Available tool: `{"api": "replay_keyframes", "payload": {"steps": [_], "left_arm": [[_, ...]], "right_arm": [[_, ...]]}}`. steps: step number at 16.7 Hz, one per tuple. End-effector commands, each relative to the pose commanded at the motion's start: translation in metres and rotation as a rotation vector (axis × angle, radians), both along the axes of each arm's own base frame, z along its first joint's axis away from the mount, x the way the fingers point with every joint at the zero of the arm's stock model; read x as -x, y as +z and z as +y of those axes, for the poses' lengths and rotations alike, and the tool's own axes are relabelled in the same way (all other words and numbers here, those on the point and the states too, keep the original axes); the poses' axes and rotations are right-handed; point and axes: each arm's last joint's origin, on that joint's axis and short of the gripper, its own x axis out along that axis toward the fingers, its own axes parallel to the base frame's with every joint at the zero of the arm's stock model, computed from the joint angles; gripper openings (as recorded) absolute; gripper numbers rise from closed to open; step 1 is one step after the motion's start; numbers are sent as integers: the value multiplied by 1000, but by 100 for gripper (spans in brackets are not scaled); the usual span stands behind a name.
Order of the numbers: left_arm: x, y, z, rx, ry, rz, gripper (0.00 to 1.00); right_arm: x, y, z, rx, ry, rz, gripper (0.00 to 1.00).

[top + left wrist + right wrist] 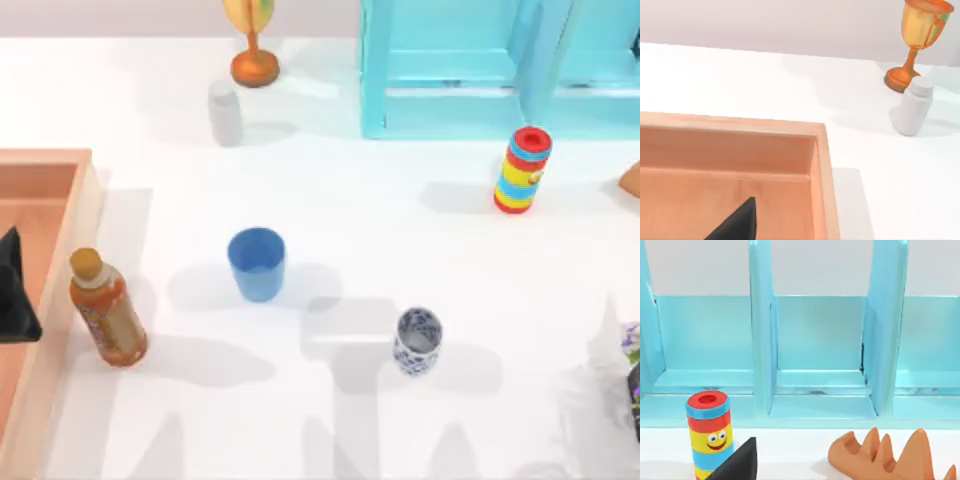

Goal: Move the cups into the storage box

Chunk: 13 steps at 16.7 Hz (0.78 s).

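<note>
The plain blue cup [256,262] stands upright left of the table's middle. The smaller white cup with blue flowers [417,341] stands upright to its right and nearer the front. The storage box [82,200], light-brown wood with raised walls, lies at the table's left edge, and its corner wall [820,150] also shows in the left wrist view. My left gripper [15,290] hangs over the box's floor, apart from both cups. My right gripper [635,400] sits at the right edge, well right of the white cup.
A brown tea bottle [107,308] stands just outside the box's right wall, left of the blue cup. At the back are a grey-white bottle [224,112], an orange trophy [252,55] and turquoise furniture [480,60]. A striped cylinder [523,170] and an orange-brown toothed object [890,455] stand back right.
</note>
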Motion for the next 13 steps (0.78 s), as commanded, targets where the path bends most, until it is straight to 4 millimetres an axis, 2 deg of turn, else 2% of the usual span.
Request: {"api": "replay_keyframes", "payload": {"steps": [3,7,10,13], "left_arm": [[-25,30,-6,44,-18,217,100],[-81,55,-23,66,-17,570,100],[-131,55,-46,41,1,838,100],[-179,45,-80,-12,20,1061,100]], "right_arm": [[0,0,0,0,0,0,100],[0,0,0,0,0,0,100],[0,0,0,0,0,0,100],[0,0,0,0,0,0,100]]}}
